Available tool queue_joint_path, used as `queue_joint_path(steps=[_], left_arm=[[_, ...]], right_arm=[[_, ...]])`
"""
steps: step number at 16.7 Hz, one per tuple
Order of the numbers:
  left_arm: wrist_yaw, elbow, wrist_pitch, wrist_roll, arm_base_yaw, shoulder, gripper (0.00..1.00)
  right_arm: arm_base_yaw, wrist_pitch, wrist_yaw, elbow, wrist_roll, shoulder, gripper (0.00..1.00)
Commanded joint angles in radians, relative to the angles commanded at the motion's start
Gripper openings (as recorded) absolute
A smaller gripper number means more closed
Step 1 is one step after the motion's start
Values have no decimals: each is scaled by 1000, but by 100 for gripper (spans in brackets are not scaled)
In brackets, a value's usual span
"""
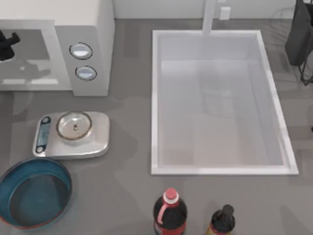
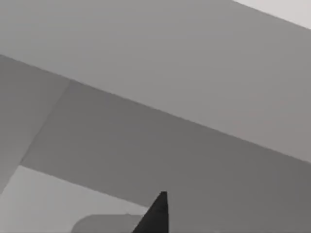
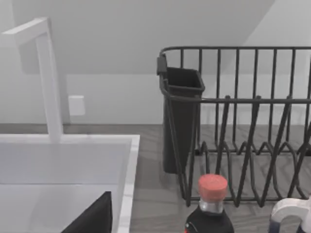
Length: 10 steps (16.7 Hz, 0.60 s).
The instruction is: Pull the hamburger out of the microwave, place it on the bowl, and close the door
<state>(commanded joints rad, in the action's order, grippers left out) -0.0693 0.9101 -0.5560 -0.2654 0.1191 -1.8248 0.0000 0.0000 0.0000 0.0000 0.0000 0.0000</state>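
My left gripper [image 1: 9,43] reaches into the microwave [image 1: 83,44] at ten o'clock, finger spread untellable; the bowl [image 1: 34,192] sits empty.

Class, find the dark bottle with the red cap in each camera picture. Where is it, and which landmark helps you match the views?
Top view: the red-capped bottle stands at the bottom edge, in front of the white sink.
Right wrist view: the bottle is at the lower edge, before the black dish rack.
Left wrist view: plain grey and white surfaces instead.
Shared landmark: the white faucet behind the sink.
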Motion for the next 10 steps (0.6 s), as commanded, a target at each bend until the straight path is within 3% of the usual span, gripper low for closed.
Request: queue_joint_path(steps=[4,10], left_arm=[[157,115,352,-401,-104,-1,0],[411,285,1009,-1146,-300,-32,0]], right_arm=[[0,0,0,0,0,0,100],[0,0,0,0,0,0,100]])
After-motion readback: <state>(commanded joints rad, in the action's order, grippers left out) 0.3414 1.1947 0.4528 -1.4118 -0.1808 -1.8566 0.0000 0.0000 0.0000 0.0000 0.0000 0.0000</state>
